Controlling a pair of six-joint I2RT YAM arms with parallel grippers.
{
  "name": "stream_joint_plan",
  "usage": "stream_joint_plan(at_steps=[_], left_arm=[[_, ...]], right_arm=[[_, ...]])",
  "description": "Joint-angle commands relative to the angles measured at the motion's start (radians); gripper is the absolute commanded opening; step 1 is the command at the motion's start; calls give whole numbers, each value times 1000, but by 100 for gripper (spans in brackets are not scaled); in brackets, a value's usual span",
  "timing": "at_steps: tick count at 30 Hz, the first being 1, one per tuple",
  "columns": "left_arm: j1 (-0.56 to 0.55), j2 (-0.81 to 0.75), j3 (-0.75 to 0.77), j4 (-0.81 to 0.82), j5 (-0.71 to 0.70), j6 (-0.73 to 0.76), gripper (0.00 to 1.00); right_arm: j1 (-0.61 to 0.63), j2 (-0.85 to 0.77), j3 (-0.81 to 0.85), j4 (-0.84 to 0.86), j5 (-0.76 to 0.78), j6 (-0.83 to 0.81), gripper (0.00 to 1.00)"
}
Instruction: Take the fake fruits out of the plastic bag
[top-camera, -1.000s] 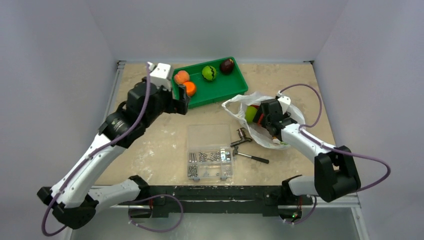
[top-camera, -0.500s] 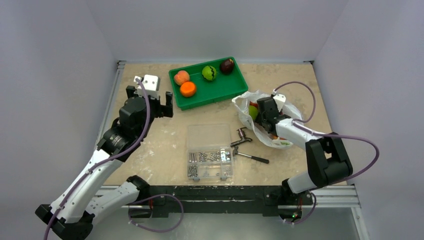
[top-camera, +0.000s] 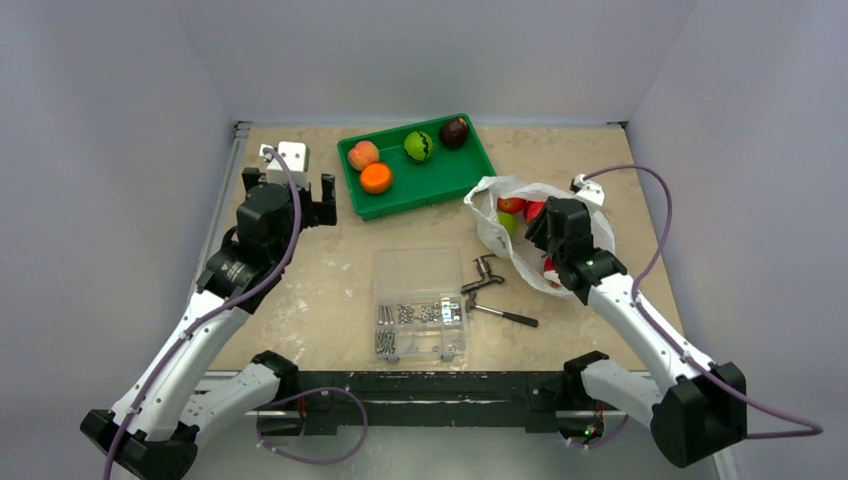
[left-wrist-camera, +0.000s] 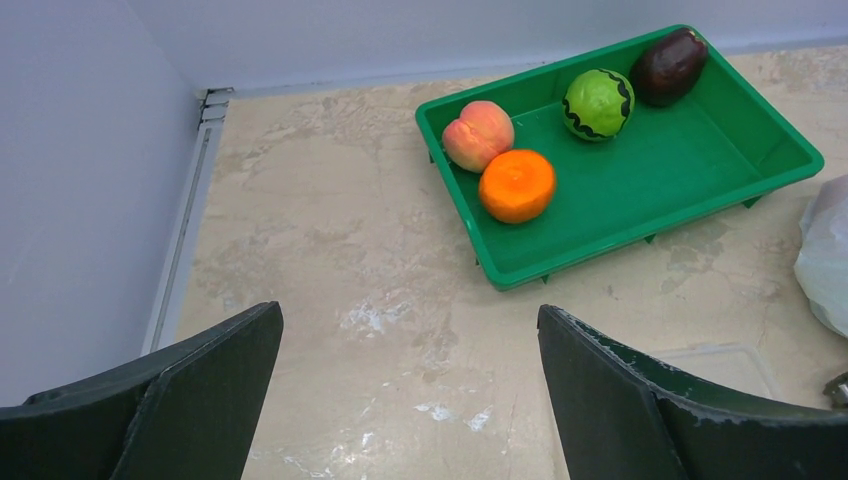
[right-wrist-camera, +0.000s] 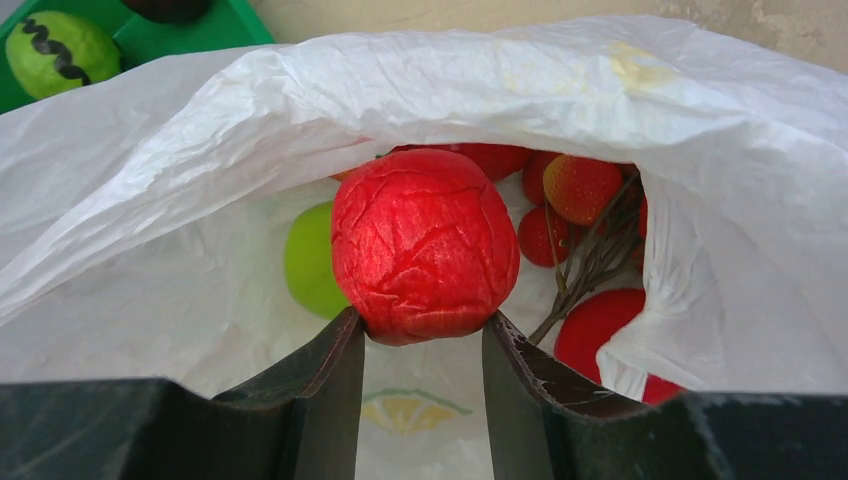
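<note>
Far centre, tray (top-camera: 445, 178), four fruits (top-camera: 376, 178) inside along its left end and back edge. Just right and nearer, plastic bag (top-camera: 488, 228), right gripper (right-wrist-camera: 422, 330) at its mouth, apple (right-wrist-camera: 425, 245) pinched between the fingers (right-wrist-camera: 320, 390), more fruits (right-wrist-camera: 580, 188) behind and beside it in the bag. Middle front, screw box (top-camera: 420, 305); small tools (top-camera: 490, 285) between box and bag. Left of the tray, left gripper (left-wrist-camera: 408, 318), spread wide above the table (top-camera: 320, 280).

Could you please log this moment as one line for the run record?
right gripper: shut on red apple at bag mouth | left gripper: open, empty, beside tray | green apple in bag
</note>
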Motion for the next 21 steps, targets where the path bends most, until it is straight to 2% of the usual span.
stream_joint_plan(at_steps=[1, 6, 11, 16, 21], left_arm=[[20, 7, -4, 57, 1, -4, 100], [20, 23, 8, 34, 2, -21, 100], [25, 25, 11, 37, -14, -32, 100], [38, 25, 23, 26, -51, -58, 100], [47, 2, 4, 46, -91, -55, 100]], right_arm=[[0, -105, -5, -108, -88, -37, 6], [0, -239, 9, -135, -221, -100, 4], [20, -296, 155, -161, -289, -147, 3], [65, -140, 420, -204, -333, -173, 2], [85, 13, 636, -130, -314, -177, 1]])
